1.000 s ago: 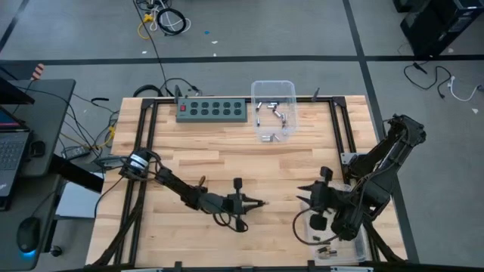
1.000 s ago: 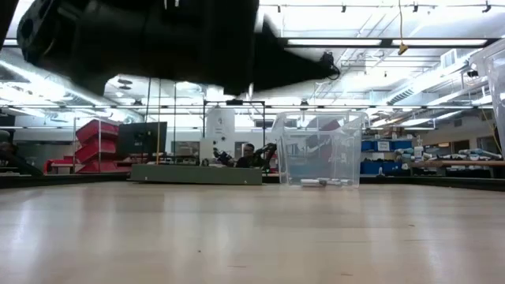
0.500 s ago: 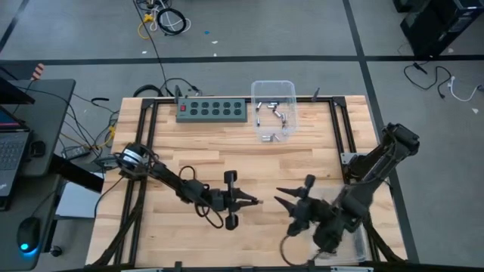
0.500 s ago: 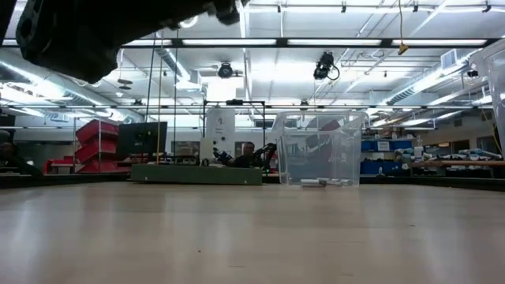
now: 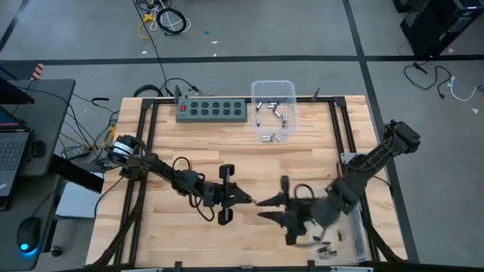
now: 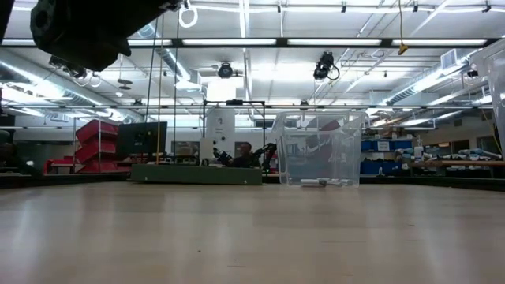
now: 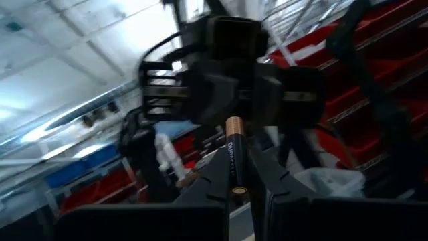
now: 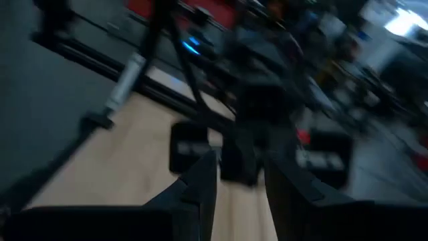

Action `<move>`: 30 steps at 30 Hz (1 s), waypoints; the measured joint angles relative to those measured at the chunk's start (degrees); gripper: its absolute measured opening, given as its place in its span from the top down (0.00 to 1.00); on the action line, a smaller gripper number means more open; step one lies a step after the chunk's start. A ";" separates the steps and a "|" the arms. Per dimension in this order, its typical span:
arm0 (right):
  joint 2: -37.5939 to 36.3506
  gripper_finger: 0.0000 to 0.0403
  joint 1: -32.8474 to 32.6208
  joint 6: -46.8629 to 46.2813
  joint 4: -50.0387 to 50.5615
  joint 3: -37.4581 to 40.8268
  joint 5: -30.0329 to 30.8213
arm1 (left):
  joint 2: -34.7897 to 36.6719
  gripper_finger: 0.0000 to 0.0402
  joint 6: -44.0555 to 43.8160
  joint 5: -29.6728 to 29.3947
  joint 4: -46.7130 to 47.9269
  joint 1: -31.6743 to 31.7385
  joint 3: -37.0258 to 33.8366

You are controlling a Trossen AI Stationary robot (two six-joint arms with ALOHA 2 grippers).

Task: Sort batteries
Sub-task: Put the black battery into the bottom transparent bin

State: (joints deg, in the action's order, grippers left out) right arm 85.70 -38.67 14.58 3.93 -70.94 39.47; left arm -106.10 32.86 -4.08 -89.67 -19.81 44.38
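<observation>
table: light wood plank top [image 5: 227, 155], black metal frame rails along the edges
far edge, left of middle: green power strip [image 5: 212, 110], dark sockets in 2 rows, red switch at its left end, lies flat on the wood
far edge, middle: clear plastic bin [image 5: 273, 110], just right of the strip, stands upright on the top
in the bin: several silvery batteries [image 5: 271, 113], loose on its floor
low view: bin [image 6: 319, 150] and strip [image 6: 196, 173] side by side at the far end, bare wood in front
near right corner: clear tray [image 5: 355, 243] at the table edge, a few small dark cells [image 5: 327, 247] in it
</observation>
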 joint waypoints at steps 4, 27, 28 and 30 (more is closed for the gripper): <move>0.38 0.73 5.32 4.46 -3.35 0.00 -12.00 | 0.09 0.96 -1.35 4.01 -0.04 0.96 0.02; 0.31 0.82 13.20 10.74 -10.34 3.67 -29.10 | 1.22 0.96 -1.52 6.67 -0.13 1.89 0.76; 0.31 0.83 13.20 10.92 -10.34 3.67 -29.08 | 1.22 0.96 -1.60 6.75 -0.14 2.12 0.76; 0.31 0.85 13.20 11.21 -10.34 3.67 -29.10 | 1.22 0.96 -1.68 6.74 -0.13 2.20 0.76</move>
State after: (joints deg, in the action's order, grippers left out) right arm 86.02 -25.47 25.80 -6.42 -67.26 10.37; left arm -104.88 31.18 2.66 -89.80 -17.61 45.15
